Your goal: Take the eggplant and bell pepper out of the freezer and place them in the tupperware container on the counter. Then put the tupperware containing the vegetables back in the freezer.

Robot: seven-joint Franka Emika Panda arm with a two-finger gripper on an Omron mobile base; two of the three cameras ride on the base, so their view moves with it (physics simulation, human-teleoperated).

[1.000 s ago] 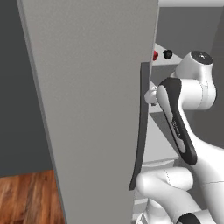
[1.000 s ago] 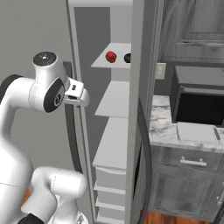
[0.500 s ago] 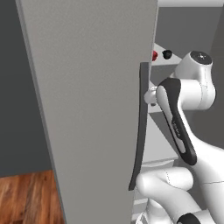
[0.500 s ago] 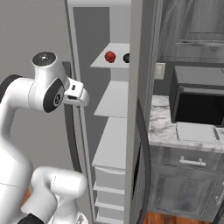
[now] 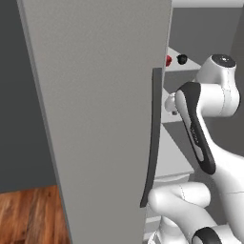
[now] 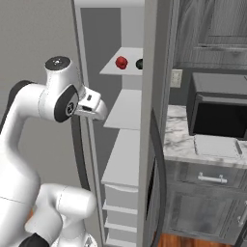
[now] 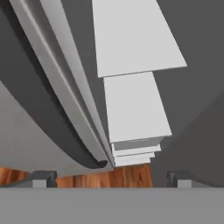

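The freezer (image 6: 144, 144) stands open, its big grey door (image 5: 100, 119) swung out, and the red bell pepper (image 6: 121, 62) and dark eggplant (image 6: 139, 63) sit side by side on an upper white shelf (image 6: 126, 67). The gripper (image 7: 109, 178), its fingers wide apart and holding nothing, hovers beside the door's dark handle (image 7: 52, 127). The tupperware container (image 6: 216, 146) lies on the marble bench (image 6: 176, 142) before the microwave (image 6: 217, 113).

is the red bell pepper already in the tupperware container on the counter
No, the bell pepper sits on an upper freezer shelf; the tupperware container holds nothing.
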